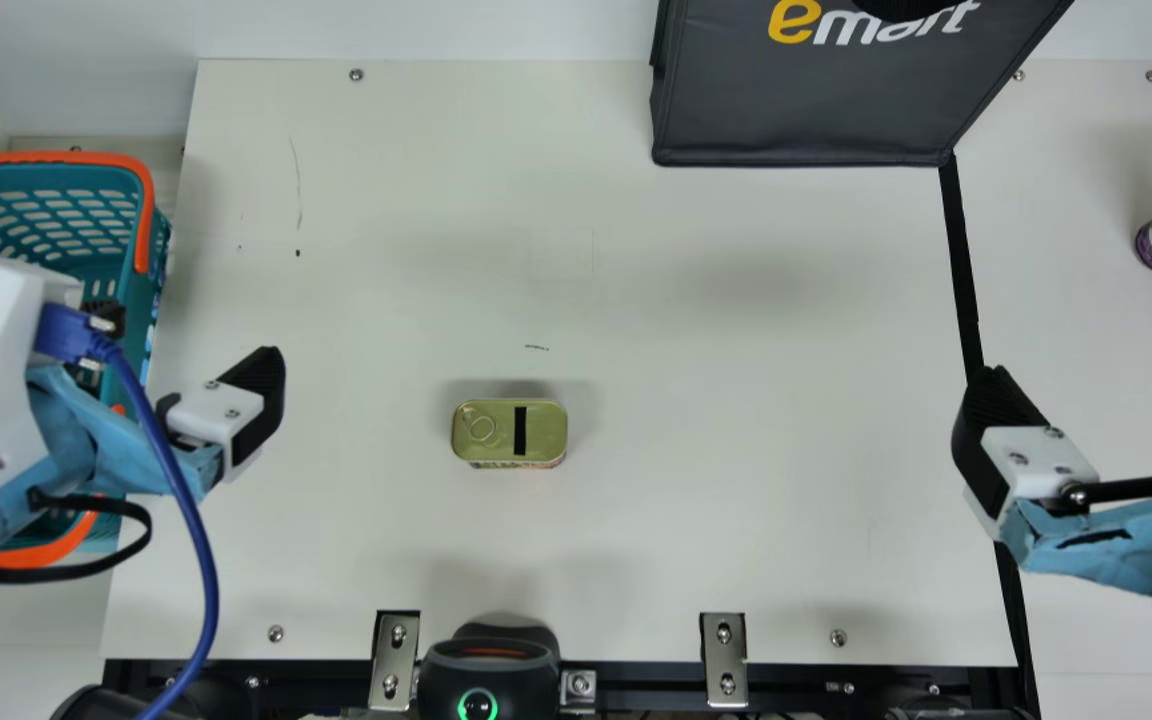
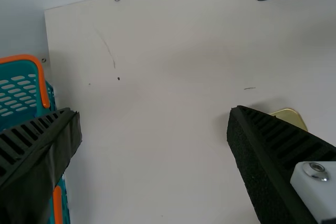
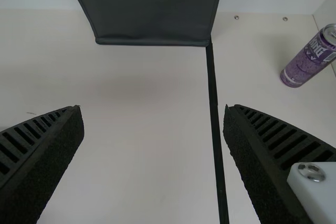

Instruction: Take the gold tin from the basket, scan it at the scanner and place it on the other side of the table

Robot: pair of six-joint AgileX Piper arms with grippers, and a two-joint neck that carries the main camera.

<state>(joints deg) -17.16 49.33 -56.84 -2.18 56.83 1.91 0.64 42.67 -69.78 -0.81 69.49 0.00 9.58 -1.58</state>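
One step looks ticked off: the gold tin (image 1: 541, 433) is set mid-counter (image 1: 736, 400), out of the basket (image 1: 46, 158), while nothing's gripped by the left end effector (image 2: 154, 113) or right end effector (image 3: 152, 108), both spread wide. Scanning at the near scanner (image 1: 486, 680) can't be confirmed, so that and the final placing probably need to be done.

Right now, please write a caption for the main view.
Gold tin on the table, between the basket and open right gripper.
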